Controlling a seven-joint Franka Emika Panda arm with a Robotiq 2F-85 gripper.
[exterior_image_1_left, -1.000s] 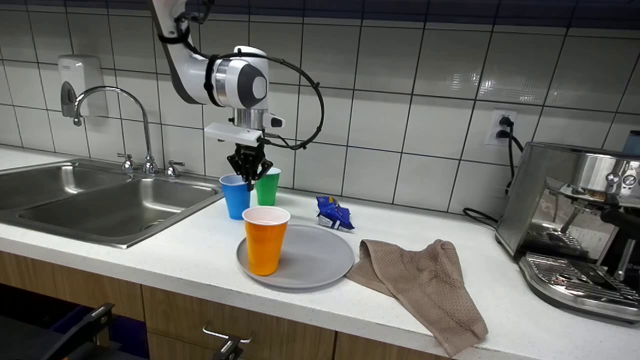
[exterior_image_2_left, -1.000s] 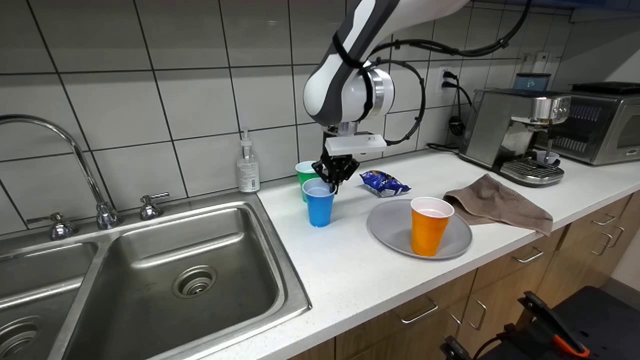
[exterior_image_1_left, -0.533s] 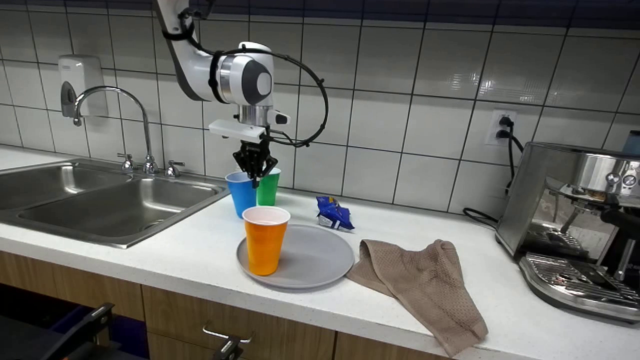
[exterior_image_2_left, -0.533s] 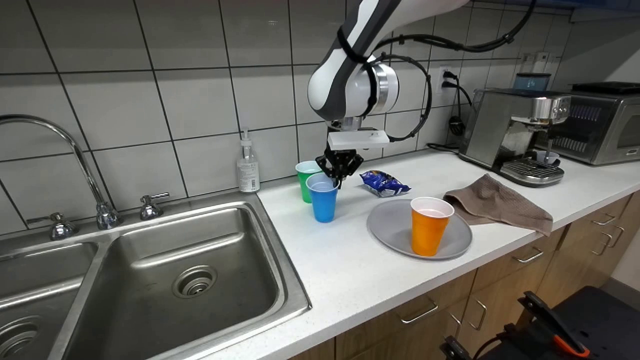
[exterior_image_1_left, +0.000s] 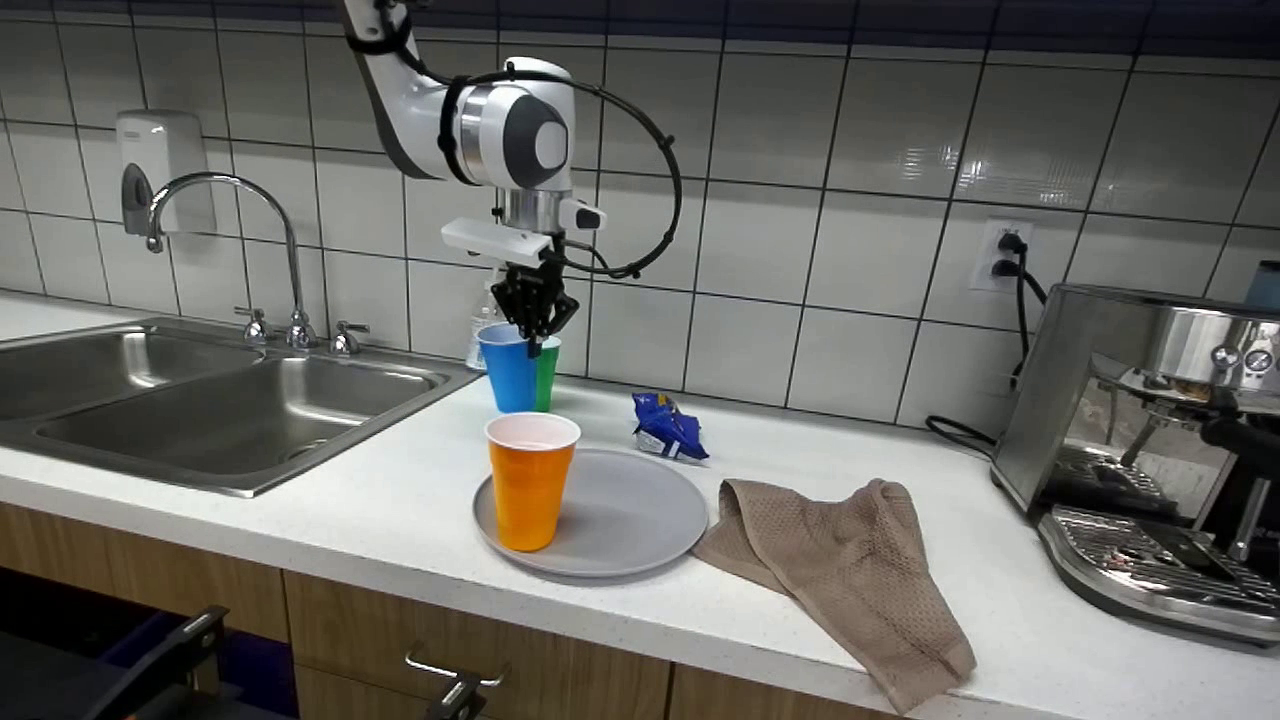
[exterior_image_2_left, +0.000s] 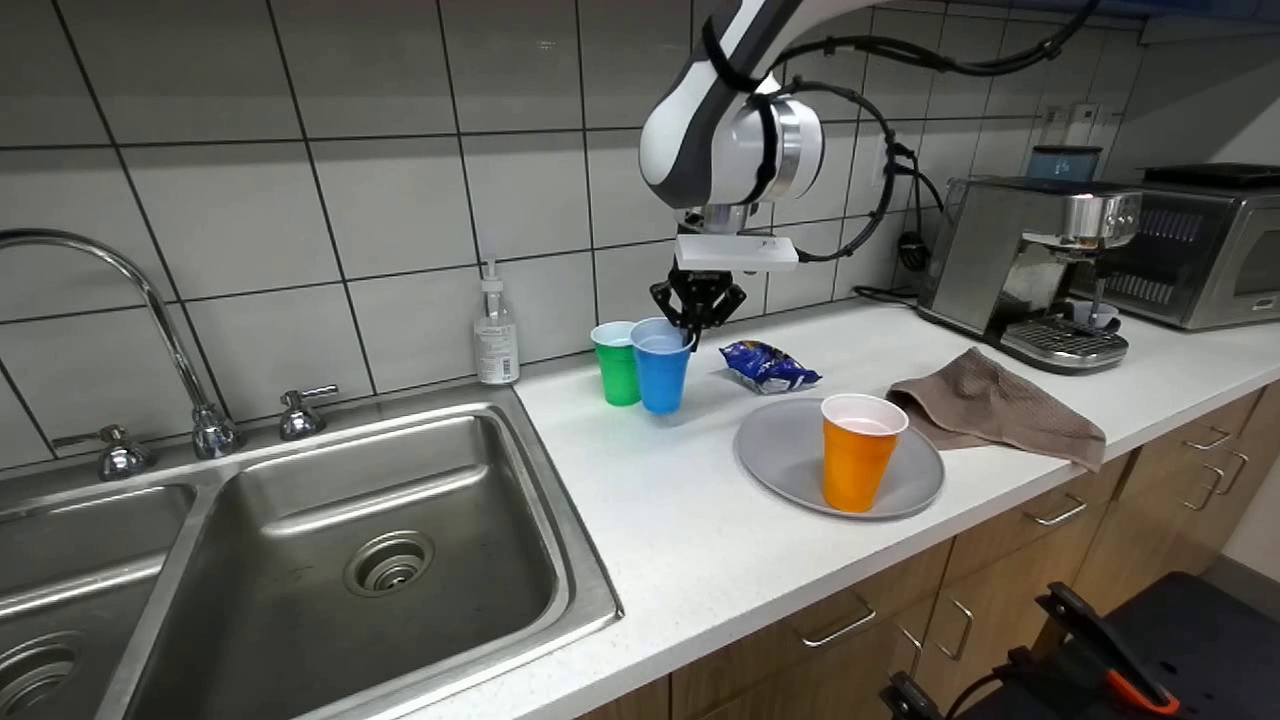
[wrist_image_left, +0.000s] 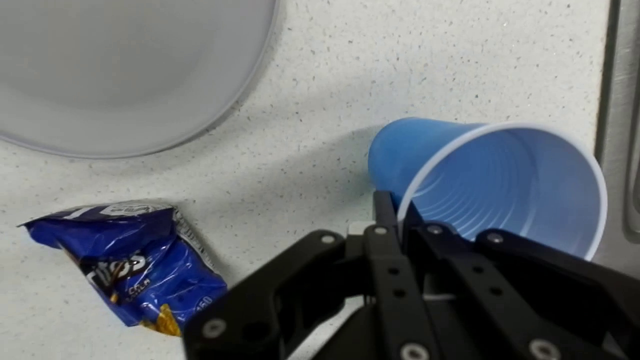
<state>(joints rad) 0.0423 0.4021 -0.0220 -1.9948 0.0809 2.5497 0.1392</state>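
Where the gripper (wrist_image_left: 399, 212) clamps: rim of blue cup (exterior_image_2_left: 660, 375), jaws narrow, toward back edge of counter (exterior_image_2_left: 650, 530).
Green cup (exterior_image_2_left: 616, 372): just beside it.
Chip bag (exterior_image_2_left: 770, 367): near the back edge.
Plate (exterior_image_2_left: 782, 455) with orange cup (exterior_image_2_left: 858, 467): near the front edge.
Towel (exterior_image_2_left: 990, 405): beside plate.

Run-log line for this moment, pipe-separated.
claw: shut on blue cup at rim | orange cup: upright on gray plate | green cup: near blue cup | snack bag: on counter

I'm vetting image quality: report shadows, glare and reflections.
In the wrist view, a soft shadow on the counter beside the blue cup; in an exterior view, glare patches on the wall tiles; in both exterior views, bright reflections in the steel sink.
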